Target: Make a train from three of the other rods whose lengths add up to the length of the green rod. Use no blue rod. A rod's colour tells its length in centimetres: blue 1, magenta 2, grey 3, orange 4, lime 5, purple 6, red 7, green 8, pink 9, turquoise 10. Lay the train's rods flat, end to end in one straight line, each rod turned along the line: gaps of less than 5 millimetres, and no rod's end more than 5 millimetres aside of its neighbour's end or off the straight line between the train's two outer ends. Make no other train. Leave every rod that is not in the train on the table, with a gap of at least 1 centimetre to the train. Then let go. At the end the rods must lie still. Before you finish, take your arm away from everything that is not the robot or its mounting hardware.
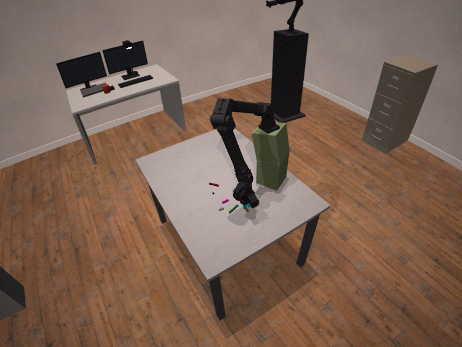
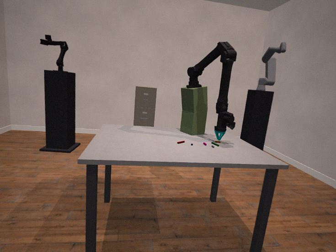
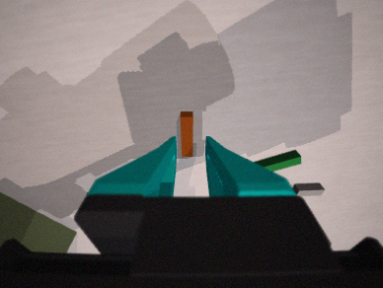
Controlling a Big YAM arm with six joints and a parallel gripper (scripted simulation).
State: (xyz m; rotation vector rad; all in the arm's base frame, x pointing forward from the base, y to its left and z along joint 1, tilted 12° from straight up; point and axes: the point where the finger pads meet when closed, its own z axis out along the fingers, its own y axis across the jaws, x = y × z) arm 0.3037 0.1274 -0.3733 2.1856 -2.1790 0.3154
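Now my teal two-fingered tool [image 1: 246, 205] [image 2: 218, 139] [image 3: 191, 143] points down just above the pale grey tabletop [image 1: 179, 164] [image 2: 150, 152] [image 3: 331, 222], fingers parted by a narrow gap, nothing between them. Right ahead of the fingertips in my wrist view lies the orange square-edged rod [image 1: 246, 209] [image 2: 217, 142] [image 3: 187, 135], flat and lined up with that gap. Beside it, turned at an angle, there's the long green rod [image 1: 233, 208] [image 2: 215, 144] [image 3: 283, 161], the one to match, and the two are apart. Next out comes the short grey rod [image 1: 221, 208] [image 2: 213, 146] [image 3: 309, 188], near the green, with the magenta rod [image 1: 225, 201] [image 2: 204, 143] close by as well. Further off sits the tiny blue rod [image 1: 213, 193] [image 2: 191, 144], and beyond that the red rod [image 1: 214, 184] [image 2: 180, 142], well apart from the orange one. No train yet: orange, grey and magenta all lie separately.
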